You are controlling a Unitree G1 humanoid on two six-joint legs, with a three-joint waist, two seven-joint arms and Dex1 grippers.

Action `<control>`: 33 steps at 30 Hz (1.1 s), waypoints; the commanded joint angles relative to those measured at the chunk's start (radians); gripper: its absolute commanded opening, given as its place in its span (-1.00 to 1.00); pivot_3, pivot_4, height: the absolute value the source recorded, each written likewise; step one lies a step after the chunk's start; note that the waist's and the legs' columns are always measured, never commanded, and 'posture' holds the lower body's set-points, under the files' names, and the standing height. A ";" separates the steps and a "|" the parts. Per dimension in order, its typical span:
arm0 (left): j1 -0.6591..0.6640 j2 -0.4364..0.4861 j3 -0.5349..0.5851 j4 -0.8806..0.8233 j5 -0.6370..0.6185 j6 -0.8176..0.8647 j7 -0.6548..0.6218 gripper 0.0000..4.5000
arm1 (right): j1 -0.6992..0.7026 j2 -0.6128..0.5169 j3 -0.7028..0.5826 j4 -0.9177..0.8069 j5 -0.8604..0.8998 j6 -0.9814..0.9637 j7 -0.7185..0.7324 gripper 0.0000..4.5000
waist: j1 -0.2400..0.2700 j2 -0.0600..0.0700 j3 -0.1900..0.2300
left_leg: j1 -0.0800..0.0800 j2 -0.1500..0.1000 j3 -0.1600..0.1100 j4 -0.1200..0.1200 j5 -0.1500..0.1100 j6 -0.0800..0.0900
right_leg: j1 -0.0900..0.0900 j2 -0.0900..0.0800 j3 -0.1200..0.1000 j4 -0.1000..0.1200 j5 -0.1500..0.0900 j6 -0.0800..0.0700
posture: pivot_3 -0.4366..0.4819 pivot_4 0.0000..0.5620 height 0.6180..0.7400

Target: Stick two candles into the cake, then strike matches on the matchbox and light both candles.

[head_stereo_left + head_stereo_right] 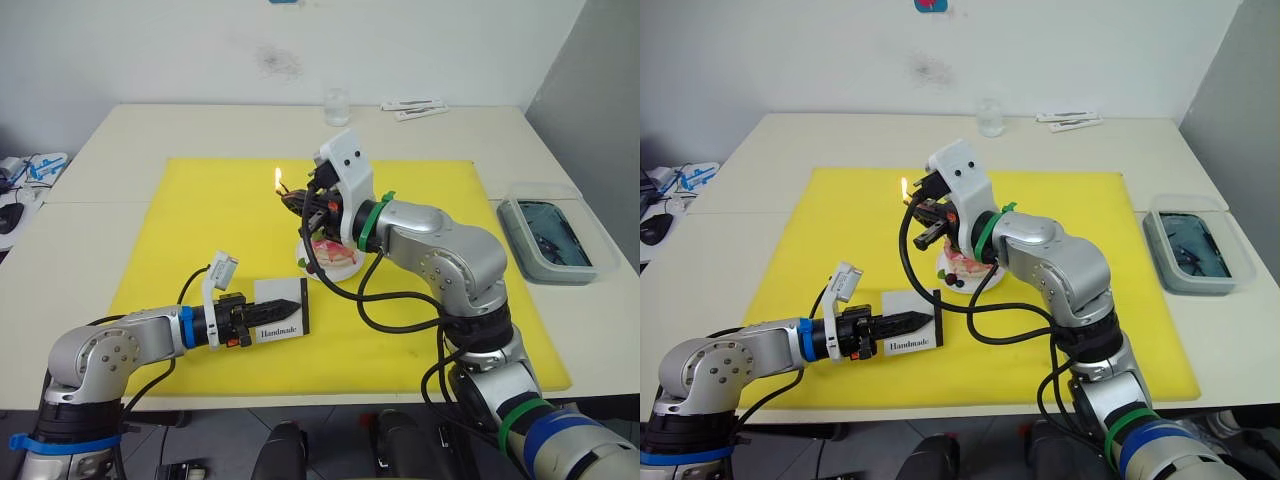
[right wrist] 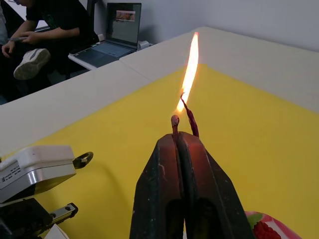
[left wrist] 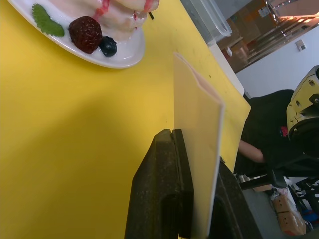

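Note:
The pink cake [image 1: 335,256] sits on its white plate [image 3: 119,55] in the middle of the yellow mat [image 1: 200,220]. Just above the cake's left side, my right gripper [image 1: 297,203] is shut on a match [image 2: 174,120], whose rounded tip pokes out between the fingers. Beside it a thin twisted dark-red stick [image 2: 189,117] carries a tall flame [image 2: 189,64]. I cannot tell whether that stick is a candle. The gripper hides the cake's top. My left gripper [image 1: 290,303] is shut on the white matchbox [image 1: 282,325], which is held broad face up near the mat's front, left of the cake.
A glass [image 1: 336,105] and white packets [image 1: 415,107] lie at the table's far edge. A grey tray [image 1: 548,238] sits on the right. Off the table's left side a seated person [image 2: 45,30] and a laptop [image 2: 117,30] are in view. The mat's left and right parts are bare.

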 commanded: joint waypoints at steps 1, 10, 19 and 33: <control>-0.014 0.005 0.020 -0.012 -0.022 0.003 -0.007 -1.00 | 0.008 -0.030 0.009 -0.091 0.035 -0.009 0.043 -0.99 | 0.000 0.000 0.000 | 0.000 0.000 0.000 0.000 0.000 0.000 | 0.000 0.000 0.000 0.000 0.000 0.000 | -0.05 -0.47 1.00; -0.016 0.024 0.002 -0.049 -0.067 0.039 -0.046 -1.00 | 0.064 -0.185 -0.047 -0.246 0.123 0.088 0.094 -0.99 | -0.001 0.000 0.000 | 0.000 0.000 0.000 0.000 0.000 0.000 | 0.000 0.000 0.000 -0.001 0.000 0.000 | -0.05 -0.47 1.00; -0.033 0.008 -0.048 -0.084 -0.080 0.043 -0.067 -1.00 | 0.213 -0.449 -0.316 -0.418 0.177 0.237 0.071 -0.99 | 0.007 0.000 0.000 | -0.001 0.000 0.000 -0.001 0.000 0.000 | 0.000 0.000 0.000 -0.002 0.000 0.000 | -0.05 -0.47 1.00; -0.095 -0.092 -0.089 -0.106 -0.174 0.074 -0.012 -1.00 | 0.619 -0.836 -0.585 -0.154 -0.119 -0.135 0.043 -0.99 | 0.004 0.000 0.000 | 0.000 0.000 0.005 0.000 0.000 0.000 | 0.000 0.000 0.003 -0.003 -0.001 0.001 | -0.05 -0.47 1.00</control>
